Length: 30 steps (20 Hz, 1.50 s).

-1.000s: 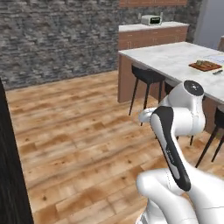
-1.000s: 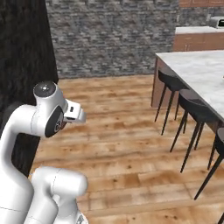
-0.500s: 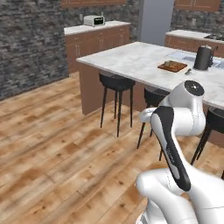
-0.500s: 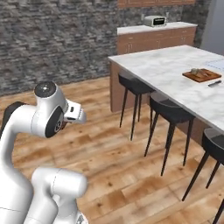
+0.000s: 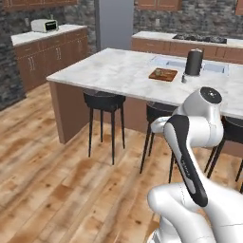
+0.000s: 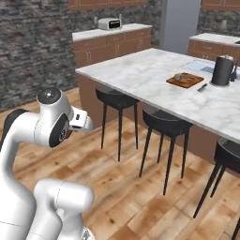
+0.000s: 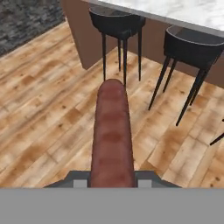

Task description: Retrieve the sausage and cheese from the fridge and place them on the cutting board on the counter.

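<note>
In the hand view the sausage (image 7: 112, 131), a reddish-brown cylinder, sticks out forward from my gripper (image 7: 112, 178), which is shut on its near end above the wooden floor. The cutting board (image 5: 163, 74) (image 6: 186, 80) lies on the white marble counter (image 5: 114, 71) (image 6: 136, 70) near the sink (image 5: 178, 63). A small tan lump, the cheese (image 5: 159, 71) (image 6: 178, 76) by its look, rests on the board. The fridge stands in the background.
Black stools (image 5: 104, 100) (image 6: 117, 99) (image 7: 114, 19) stand along the counter's near side. A black jug (image 5: 193, 62) (image 6: 222, 71) is beside the board. A toaster (image 5: 43, 25) (image 6: 109, 23) sits on the back cabinet run. Wooden floor lies open in front of the island.
The base has turned and both base views swung: the stone wall slid away and the island counter with the board came to the middle. The arm's pose is unchanged.
</note>
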{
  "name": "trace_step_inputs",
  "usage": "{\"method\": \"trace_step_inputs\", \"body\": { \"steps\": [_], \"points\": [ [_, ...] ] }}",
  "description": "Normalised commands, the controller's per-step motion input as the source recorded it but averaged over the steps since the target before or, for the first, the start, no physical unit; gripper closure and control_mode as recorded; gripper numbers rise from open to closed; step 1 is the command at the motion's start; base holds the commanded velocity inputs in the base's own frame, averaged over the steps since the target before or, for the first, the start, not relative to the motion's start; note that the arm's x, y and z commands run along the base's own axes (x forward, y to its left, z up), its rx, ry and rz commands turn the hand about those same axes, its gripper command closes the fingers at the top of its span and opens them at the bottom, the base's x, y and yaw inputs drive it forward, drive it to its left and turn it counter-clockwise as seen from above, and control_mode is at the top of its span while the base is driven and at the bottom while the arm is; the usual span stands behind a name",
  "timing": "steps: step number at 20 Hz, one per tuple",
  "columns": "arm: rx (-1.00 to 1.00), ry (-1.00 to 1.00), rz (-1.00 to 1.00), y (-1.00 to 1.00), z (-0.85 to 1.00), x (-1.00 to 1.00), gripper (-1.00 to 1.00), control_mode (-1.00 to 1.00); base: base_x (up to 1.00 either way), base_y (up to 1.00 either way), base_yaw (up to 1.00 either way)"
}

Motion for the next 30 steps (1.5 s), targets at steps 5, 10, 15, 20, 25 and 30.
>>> {"method": "trace_step_inputs", "body": {
  "steps": [5,10,15,20,25,30],
  "points": [
    [0.0,0.0,0.0,0.0,0.0,0.0,1.0,1.0,1.0,1.0,-0.48],
    [0.0,0.0,0.0,0.0,0.0,0.0,1.0,1.0,1.0,1.0,-0.46],
    [0.0,0.0,0.0,0.0,0.0,0.0,1.0,1.0,1.0,0.96,-0.38],
    [0.0,0.0,0.0,0.0,0.0,0.0,1.0,1.0,1.0,0.62,-0.29],
    [0.0,0.0,0.0,0.0,0.0,0.0,1.0,1.0,1.0,-0.08,-0.16],
    [0.0,0.0,0.0,0.0,0.0,0.0,1.0,1.0,1.0,-0.34,-0.13]
  ]
}}
